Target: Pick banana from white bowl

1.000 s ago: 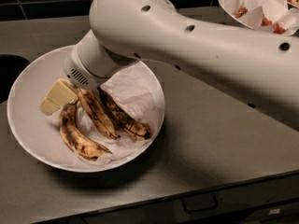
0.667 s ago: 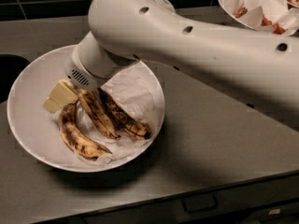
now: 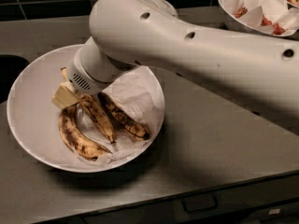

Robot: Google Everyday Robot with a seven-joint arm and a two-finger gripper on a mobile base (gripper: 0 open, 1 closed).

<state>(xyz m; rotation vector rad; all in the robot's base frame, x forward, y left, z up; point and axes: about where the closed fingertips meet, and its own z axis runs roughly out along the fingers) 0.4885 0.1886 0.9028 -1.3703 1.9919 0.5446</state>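
The white bowl (image 3: 28, 111), lined with crumpled white paper, sits at the left of the grey counter. Three overripe bananas lie in it. The banana (image 3: 99, 119), long, nearly straight and yellow with brown streaks, lies in the middle, and its upper end runs under my gripper. A shorter curved banana (image 3: 74, 138) lies to its left and a darker one (image 3: 125, 120) to its right. My gripper (image 3: 65, 97) is down inside the bowl at the long banana's upper end. The wrist hides most of it.
My thick white arm (image 3: 196, 45) crosses the view from the right, above the bowl's far side. A smaller white bowl (image 3: 261, 10) with paper and red bits stands at the back right. The counter's front edge (image 3: 196, 190) runs below, and a dark tiled wall is behind.
The gripper has partly closed inside the bowl. The long banana has shifted slightly; the other two have not visibly moved.
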